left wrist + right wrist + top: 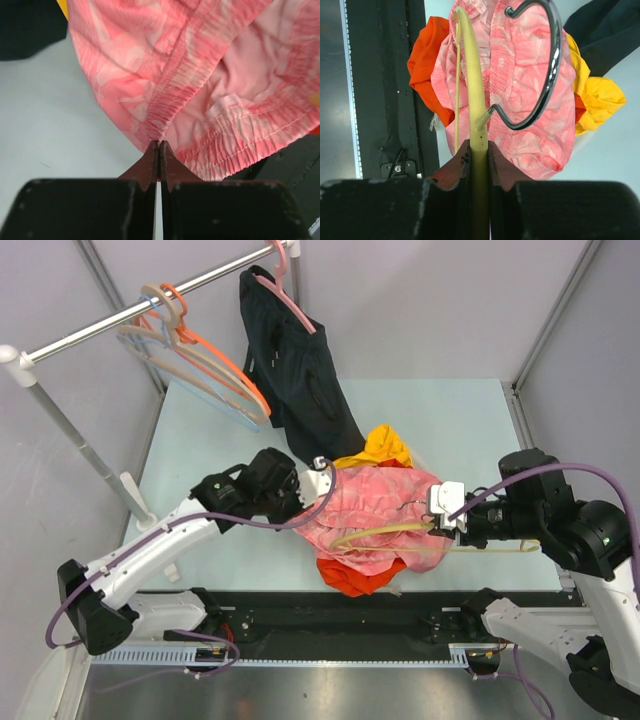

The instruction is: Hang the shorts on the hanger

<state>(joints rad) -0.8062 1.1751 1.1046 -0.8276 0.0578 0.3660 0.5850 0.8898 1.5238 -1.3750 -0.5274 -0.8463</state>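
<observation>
Pink shorts (375,500) — one pair (waistband pinched) — and one yellow hanger (475,95), gripped.

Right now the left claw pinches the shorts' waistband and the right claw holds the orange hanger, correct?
No: the right claw holds the yellow hanger, as the right wrist view shows. The left claw does pinch the waistband of the shorts.

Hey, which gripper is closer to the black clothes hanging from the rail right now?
Left. The left gripper pinches the shorts close to the lower end of the black garment; the right gripper holds the yellow hanger across the shorts, farther off.
</observation>
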